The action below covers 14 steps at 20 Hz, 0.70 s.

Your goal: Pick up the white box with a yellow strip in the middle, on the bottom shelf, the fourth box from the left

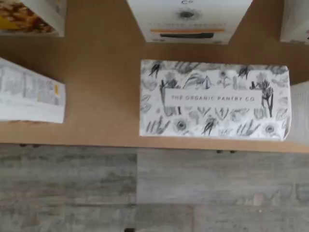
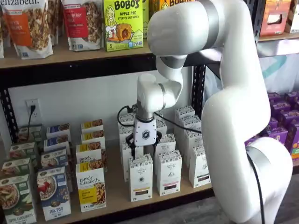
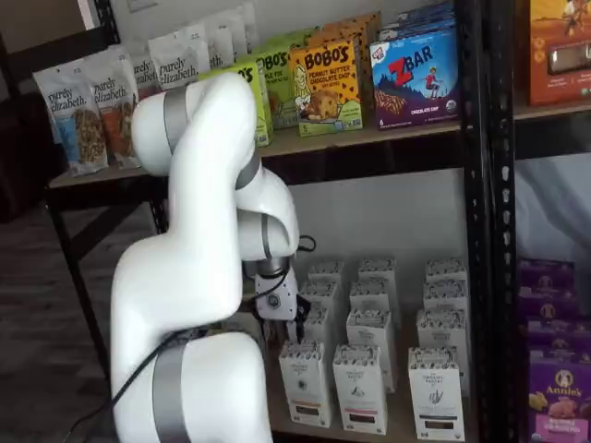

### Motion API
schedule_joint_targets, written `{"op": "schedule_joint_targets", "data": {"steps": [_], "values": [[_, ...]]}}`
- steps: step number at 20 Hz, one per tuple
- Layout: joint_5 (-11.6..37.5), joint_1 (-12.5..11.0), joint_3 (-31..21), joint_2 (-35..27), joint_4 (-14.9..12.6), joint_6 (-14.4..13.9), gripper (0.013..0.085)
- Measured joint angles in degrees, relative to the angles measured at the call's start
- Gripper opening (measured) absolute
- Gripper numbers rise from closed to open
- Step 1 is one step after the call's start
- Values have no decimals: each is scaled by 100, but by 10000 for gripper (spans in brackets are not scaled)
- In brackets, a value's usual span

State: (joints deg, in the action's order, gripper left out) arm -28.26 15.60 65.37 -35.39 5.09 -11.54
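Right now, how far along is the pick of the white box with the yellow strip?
Done: the arm has reached the bottom shelf and is lined up over the white box, whose patterned top shows in the wrist view. In hand: the fingers hang open just above the box top, holding nothing. Left: lower, close on the box and lift it off the shelf; it stands in its row.

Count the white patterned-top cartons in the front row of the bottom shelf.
3. In a shelf view, the left carton stands below the gripper, the middle carton beside it, the right carton by the arm, which may hide more.
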Motion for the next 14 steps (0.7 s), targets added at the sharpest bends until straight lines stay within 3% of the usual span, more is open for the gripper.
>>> {"op": "schedule_joint_targets", "data": {"steps": [3,8,14], "values": [[-7,-53,233,-224,-143,-73,850],[-15,-171,590,-581,-94,87,850],[110,-234,729,-750,-182,81,850]]}}
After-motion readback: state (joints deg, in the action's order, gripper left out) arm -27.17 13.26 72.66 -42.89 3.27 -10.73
